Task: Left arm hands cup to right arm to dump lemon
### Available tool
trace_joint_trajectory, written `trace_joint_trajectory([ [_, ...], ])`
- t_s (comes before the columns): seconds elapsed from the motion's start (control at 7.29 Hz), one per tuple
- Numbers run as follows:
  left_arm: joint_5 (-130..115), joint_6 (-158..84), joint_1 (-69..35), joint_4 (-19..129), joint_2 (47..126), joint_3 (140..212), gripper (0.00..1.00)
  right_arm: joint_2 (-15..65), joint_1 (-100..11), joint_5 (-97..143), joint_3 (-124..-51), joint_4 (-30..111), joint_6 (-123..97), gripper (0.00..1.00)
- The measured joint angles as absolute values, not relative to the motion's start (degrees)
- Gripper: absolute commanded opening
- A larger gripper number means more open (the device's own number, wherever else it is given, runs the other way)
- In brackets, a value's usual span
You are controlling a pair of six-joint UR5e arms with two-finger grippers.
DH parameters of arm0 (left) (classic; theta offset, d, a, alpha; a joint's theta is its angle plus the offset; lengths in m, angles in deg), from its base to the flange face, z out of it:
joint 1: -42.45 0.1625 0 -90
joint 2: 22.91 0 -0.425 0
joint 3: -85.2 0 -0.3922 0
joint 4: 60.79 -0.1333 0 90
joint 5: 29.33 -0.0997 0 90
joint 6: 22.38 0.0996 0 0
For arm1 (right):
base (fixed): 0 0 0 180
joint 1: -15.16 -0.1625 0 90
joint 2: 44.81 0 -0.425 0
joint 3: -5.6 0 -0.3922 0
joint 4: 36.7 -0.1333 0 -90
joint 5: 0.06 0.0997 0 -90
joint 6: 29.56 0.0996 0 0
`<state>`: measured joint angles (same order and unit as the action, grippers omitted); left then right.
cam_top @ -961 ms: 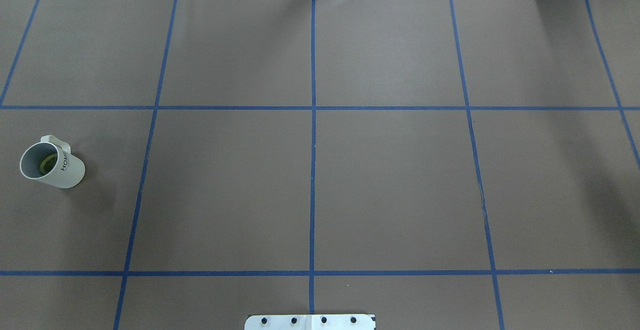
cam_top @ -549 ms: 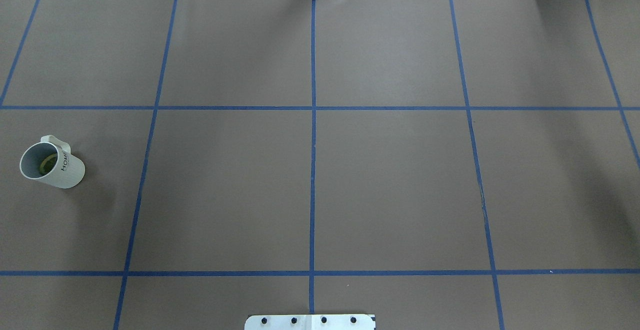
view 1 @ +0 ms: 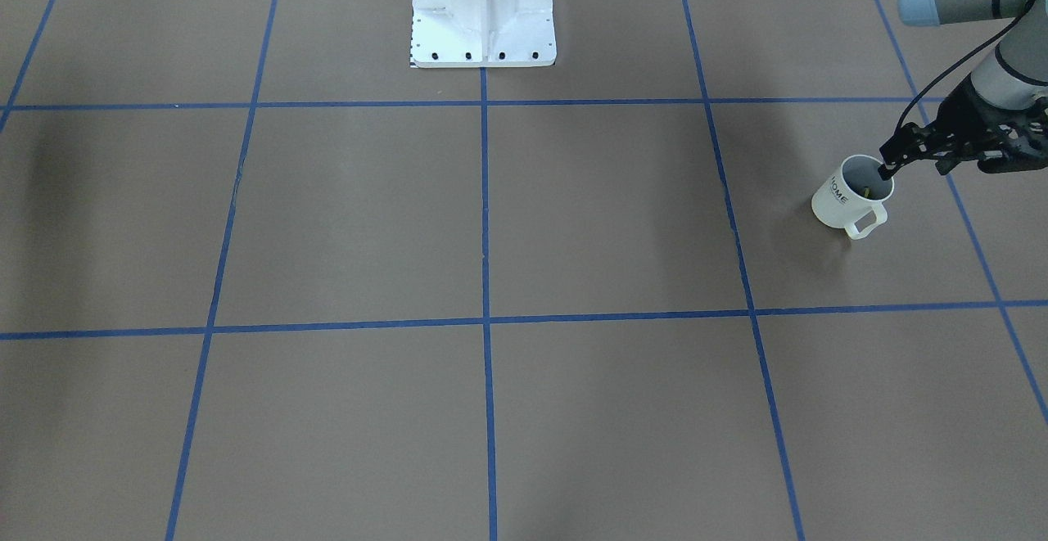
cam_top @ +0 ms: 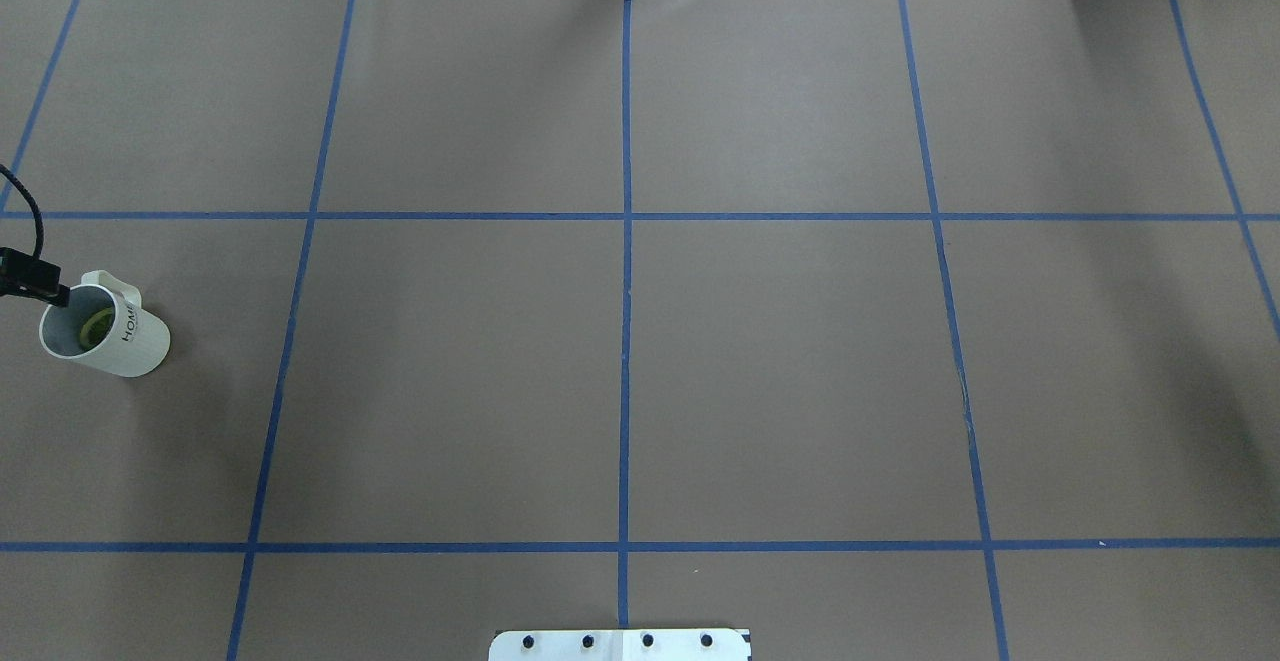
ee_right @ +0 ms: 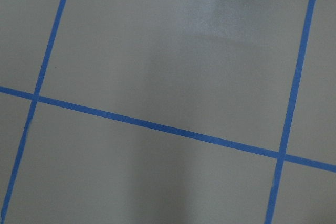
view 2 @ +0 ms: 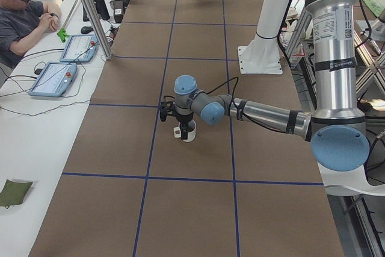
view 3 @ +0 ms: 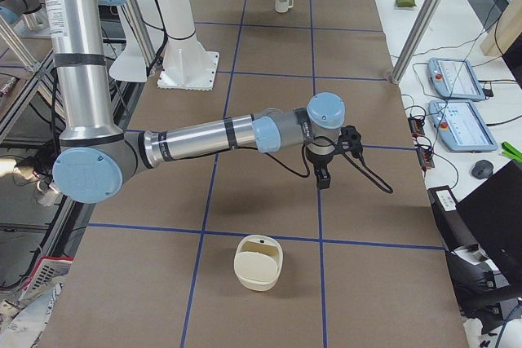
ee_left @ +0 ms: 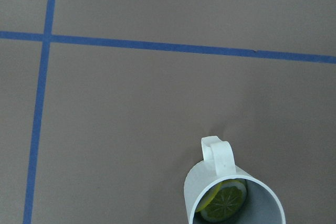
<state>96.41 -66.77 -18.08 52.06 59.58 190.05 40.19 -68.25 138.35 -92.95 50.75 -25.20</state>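
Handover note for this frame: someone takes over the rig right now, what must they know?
Left gripper: its tip is at the rim of the cup; it is open.
Right gripper: points down over the table, nothing seen in it; open or shut cannot be told.
The cup stands upright on the table at the robot's far left, handle turned away from the robot, with the lemon inside it.
Done: only the left gripper's arrival at the cup.
Left to do: grasp and lift the cup, pass it to the right gripper, dump the lemon.
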Motion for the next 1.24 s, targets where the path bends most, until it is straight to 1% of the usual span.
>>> trace_joint_trajectory([
  [0.14,96.31,-66.86,-16.75,53.19,59.9,188.65,0.79,40.16,-68.25,138.36,-93.04,50.75,-25.22,1.0],
  [0.27,96.28,-66.89,-15.75,53.66,60.17,187.75,0.33,40.12,-68.25,138.37,-93.12,50.75,-25.26,1.0],
  [0.41,96.25,-66.84,-15.21,53.8,60.32,187.29,0.0,40.11,-68.25,138.37,-93.19,50.58,-25.3,1.0],
  [0.96,97.47,-67.29,-15.06,53.04,61.09,187.6,0.0,40.47,-68.25,138.37,-93.16,47.53,-25.24,1.0],
  [1.1,99.64,-67.35,-16.01,51.18,61.77,188.8,0.0,40.14,-68.22,138.36,-93.25,47.07,-25.18,1.0],
  [1.24,102.62,-67.35,-18.39,46.28,63.88,190.78,0.0,39.42,-68.21,138.3,-93.32,46.32,-25.12,1.0],
])
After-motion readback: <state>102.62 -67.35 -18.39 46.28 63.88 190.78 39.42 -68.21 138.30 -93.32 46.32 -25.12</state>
